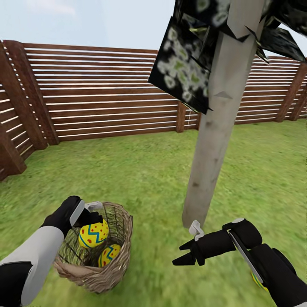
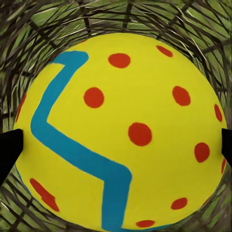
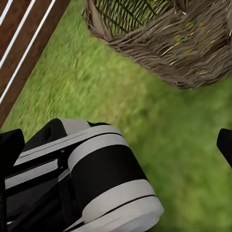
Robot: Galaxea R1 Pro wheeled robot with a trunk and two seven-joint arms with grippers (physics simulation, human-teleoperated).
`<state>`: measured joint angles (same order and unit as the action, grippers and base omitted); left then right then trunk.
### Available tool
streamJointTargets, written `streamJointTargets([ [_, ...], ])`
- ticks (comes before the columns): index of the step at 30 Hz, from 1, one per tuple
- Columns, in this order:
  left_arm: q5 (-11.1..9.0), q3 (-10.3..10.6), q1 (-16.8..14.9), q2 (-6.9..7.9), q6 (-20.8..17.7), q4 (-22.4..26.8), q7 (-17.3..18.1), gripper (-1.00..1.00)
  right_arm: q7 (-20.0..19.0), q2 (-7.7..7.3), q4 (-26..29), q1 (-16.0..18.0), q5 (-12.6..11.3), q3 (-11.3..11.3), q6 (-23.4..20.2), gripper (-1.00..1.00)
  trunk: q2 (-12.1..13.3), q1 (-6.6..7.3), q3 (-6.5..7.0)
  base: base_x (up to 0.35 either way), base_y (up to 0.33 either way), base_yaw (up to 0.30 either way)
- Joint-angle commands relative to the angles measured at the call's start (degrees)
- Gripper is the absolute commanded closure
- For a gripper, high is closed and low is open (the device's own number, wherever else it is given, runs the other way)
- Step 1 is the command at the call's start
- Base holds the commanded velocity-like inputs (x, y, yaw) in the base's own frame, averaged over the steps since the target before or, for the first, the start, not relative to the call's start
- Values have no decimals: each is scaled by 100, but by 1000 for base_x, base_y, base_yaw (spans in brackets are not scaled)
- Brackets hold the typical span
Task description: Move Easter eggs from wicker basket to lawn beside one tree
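The wicker basket (image 1: 121, 260) stands on the lawn (image 1: 140, 170) at the lower left. Two yellow Easter eggs lie in it. My left gripper (image 1: 90, 216) reaches in from above and is shut on the upper egg (image 1: 94, 234); its black fingertips (image 2: 7, 150) press that egg's (image 2: 121, 130) sides. The lower egg (image 1: 109, 255) rests on the basket floor. A sliver of a third egg (image 1: 256, 280) lies on the grass behind my right arm. My right gripper (image 1: 184, 253) hangs open and empty just in front of the tree's pale trunk (image 1: 213, 140), pointing toward the basket (image 3: 169, 43).
A brown slat fence (image 1: 106, 98) closes the garden at the back and left. Dark speckled foliage (image 1: 183, 68) hangs low beside the trunk. Open grass (image 3: 159, 125) lies between basket and tree. A black-and-white part of the robot (image 3: 106, 183) sits close in the right wrist view.
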<state>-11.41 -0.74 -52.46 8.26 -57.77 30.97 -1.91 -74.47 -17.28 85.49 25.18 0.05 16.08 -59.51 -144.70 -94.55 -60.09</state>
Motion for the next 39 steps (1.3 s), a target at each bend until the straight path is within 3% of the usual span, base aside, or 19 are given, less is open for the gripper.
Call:
streamJointTargets([
  [1, -28, -5, -2, 0, -24, 6, -29, 100, -15, -3, 2, 5, 3, 7, -49, -100, -1, 4, 17, -139, 0, 0],
  [39, -19, -5, -2, -9, -42, 87, -38, 100, -40, 2, 3, 5, -21, -2, -49, -100, 50, 102, 873, -123, 0, -24],
])
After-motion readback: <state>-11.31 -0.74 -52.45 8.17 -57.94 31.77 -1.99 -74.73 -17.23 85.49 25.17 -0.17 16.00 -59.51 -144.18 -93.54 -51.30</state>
